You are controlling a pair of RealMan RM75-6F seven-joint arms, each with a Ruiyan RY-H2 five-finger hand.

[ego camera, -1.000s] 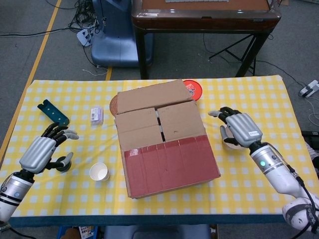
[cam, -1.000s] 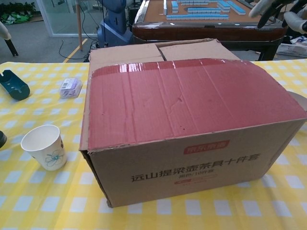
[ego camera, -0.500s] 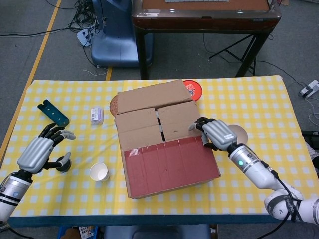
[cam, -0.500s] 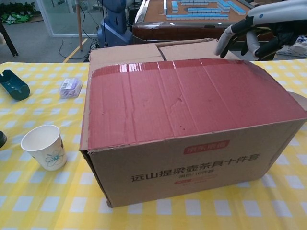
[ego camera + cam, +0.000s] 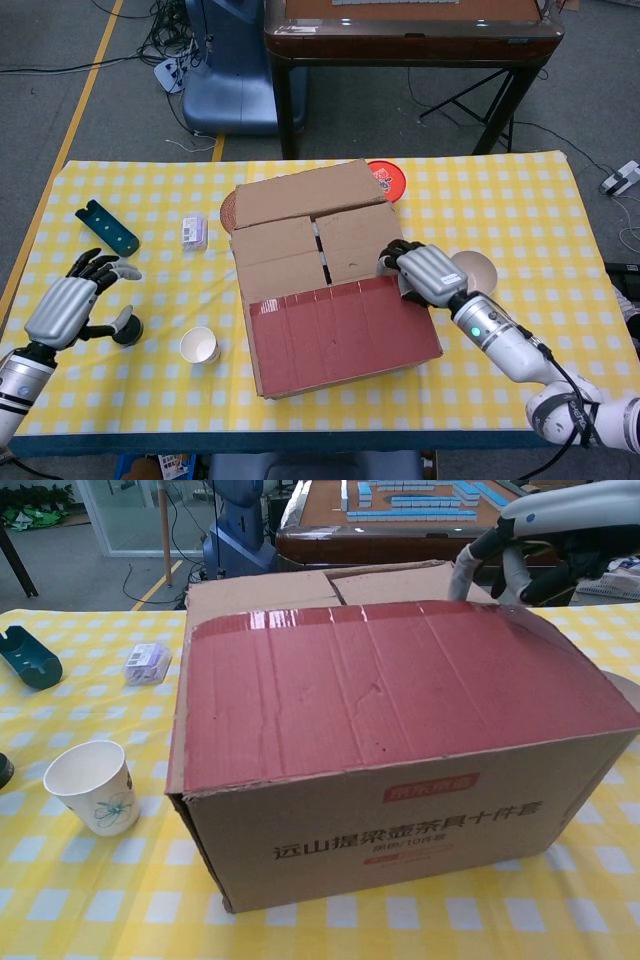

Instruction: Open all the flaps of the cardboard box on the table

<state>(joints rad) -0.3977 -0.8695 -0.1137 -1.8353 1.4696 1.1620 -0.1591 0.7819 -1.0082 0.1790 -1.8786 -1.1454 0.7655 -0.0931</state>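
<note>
The cardboard box point(image 5: 330, 285) stands in the middle of the yellow checked table. Its red-taped front flap point(image 5: 340, 330) point(image 5: 390, 680) lies flat over the top. Two brown inner flaps point(image 5: 300, 250) are folded down, and the far flap point(image 5: 310, 192) leans back open. My right hand point(image 5: 420, 272) point(image 5: 520, 550) is at the right end of the red flap's far edge, fingers curled down and touching that edge; no grip shows. My left hand point(image 5: 62, 308) hovers at the table's left with fingers spread, holding nothing. It does not show in the chest view.
A paper cup point(image 5: 199, 345) point(image 5: 92, 785) stands left of the box. A dark round object point(image 5: 128, 328) sits by my left hand. A teal bracket point(image 5: 106, 227) and a small packet point(image 5: 195, 232) lie further back. A red lid point(image 5: 388, 180) and a brown bowl point(image 5: 474, 268) are to the right.
My right hand has swung left from over the brown bowl onto the box's right top and curled down at the red flap's far edge. The left hand drifted slightly left. The flaps have not moved.
</note>
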